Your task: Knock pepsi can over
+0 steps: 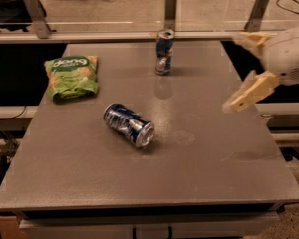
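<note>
Though the task is a knock-over, the stout dark blue pepsi can with the silver top [128, 125] lies on its side near the middle of the flat grey table [214, 173], so I'd judge the job done. The cream 2-finger gripper [233, 72] hangs over the table's right edge, well apart from the can, its fingers spread wide with nothing between them. The can looks light, thin-walled and slick (likely to roll), so a push high on its wall suits it better than a pinch. 1 slim blue-and-silver can [164, 51] stands upright at the back; a crinkly green snack bag [71, 76] lies left.
</note>
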`<state>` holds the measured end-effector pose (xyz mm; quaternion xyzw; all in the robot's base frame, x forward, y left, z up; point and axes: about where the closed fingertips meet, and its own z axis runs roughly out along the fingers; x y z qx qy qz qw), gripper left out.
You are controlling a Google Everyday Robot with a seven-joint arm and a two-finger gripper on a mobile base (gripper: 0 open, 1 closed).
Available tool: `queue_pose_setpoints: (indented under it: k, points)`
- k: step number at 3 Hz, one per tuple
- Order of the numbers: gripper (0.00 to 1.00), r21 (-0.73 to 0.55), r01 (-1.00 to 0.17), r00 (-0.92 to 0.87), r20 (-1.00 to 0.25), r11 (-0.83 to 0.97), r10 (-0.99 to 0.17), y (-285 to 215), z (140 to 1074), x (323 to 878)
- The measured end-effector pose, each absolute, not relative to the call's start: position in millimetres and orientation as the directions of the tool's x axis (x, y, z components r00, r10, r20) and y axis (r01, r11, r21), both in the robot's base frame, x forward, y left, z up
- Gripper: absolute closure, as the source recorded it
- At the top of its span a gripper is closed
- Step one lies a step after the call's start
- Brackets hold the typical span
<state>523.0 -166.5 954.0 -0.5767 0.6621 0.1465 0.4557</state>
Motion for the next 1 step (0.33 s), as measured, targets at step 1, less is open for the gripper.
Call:
queue_pose_setpoints:
  k: [1]
  points:
    - [0.0, -0.351, -0.887, 0.087, -0.766, 0.301, -0.637, -172.4, 962.7, 525.4]
